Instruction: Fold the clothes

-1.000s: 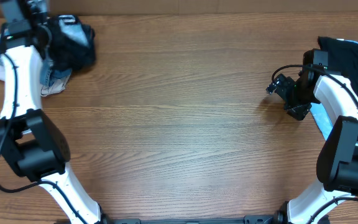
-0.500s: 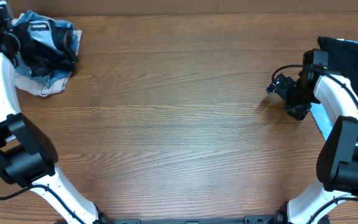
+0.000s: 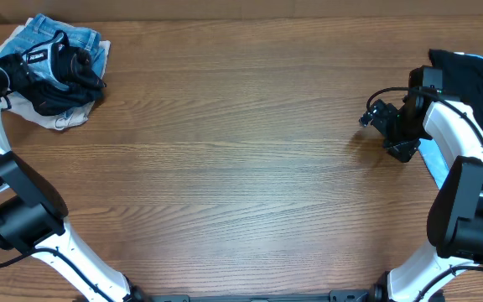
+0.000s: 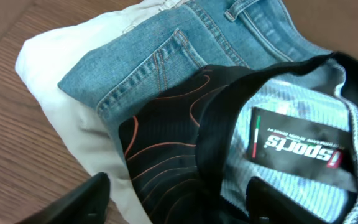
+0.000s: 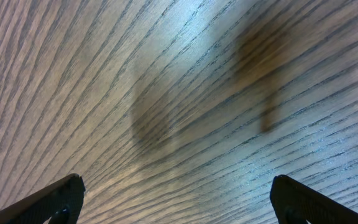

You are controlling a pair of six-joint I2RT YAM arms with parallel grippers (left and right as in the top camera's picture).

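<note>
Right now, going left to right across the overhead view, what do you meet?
Black patterned jersey → right gripper → plain black garment. The jeans and the white cloth under the jersey overlap it, so they are left out of the order.

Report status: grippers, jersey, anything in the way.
Left gripper open over jersey, gripping nothing. Right gripper open above table. Jersey crumpled, unfolded, atop jeans and white cloth.

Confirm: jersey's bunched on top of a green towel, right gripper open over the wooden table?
Not a green towel: the left wrist view shows the jersey bunched on top of blue jeans. The right gripper is open over the wooden table, as you said.
</note>
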